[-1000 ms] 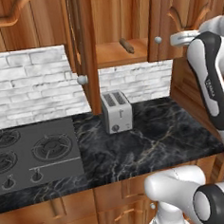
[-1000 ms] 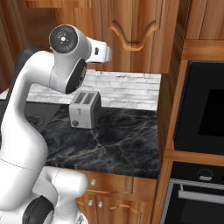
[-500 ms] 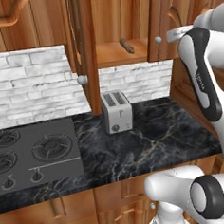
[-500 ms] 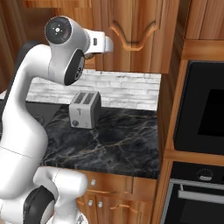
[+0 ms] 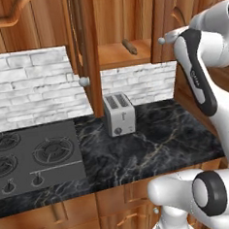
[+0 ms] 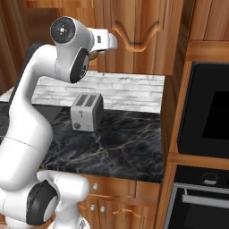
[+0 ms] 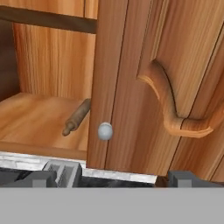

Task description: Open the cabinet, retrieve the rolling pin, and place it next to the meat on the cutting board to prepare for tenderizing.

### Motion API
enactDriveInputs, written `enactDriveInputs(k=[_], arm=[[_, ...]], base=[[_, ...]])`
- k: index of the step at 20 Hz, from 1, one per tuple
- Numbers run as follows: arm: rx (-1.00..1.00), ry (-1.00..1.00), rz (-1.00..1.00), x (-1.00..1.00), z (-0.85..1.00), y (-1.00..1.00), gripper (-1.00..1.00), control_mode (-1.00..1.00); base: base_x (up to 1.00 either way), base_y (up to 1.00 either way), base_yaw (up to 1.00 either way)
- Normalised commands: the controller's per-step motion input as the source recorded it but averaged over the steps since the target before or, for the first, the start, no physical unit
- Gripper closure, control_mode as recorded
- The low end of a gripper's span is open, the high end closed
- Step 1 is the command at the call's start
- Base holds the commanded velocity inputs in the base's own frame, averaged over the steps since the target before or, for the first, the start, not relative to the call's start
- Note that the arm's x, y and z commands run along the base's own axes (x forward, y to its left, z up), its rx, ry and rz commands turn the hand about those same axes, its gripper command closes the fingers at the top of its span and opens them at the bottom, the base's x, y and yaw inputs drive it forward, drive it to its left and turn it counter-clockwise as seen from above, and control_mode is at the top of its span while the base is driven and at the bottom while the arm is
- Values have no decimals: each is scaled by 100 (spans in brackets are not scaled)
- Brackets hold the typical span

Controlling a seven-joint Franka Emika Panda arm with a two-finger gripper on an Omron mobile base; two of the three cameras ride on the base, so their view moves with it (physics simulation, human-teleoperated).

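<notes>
The white arm rises from its base, elbow bent high, forearm reaching level toward the cabinet (image 5: 176, 14). The hand (image 7: 116, 177) faces the closed right door, fingers spread wide, gripping nothing.

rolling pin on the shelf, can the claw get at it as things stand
Probably not straight on: the open claw faces the closed right door, whose edge hides part of the rolling pin. The left door is open.

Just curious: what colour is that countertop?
Black marble with pale veins, clearest from the left base view.
</notes>
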Motion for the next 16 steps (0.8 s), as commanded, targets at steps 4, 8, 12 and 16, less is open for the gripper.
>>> enactDriveInputs(k=[4, 8, 12, 16], arm=[[-18, -15, 0, 27, -24, 1, -100, -100], [-8, -5, 0, 10, -1, 6, -100, -100], [-3, 0, 1, 0, -4, 0, -100, -100], [0, 0, 3, 0, -1, 0, -100, -100]], base=[[0, 0, 0], [0, 0, 0], [0, 0, 0], [0, 0, 0]])
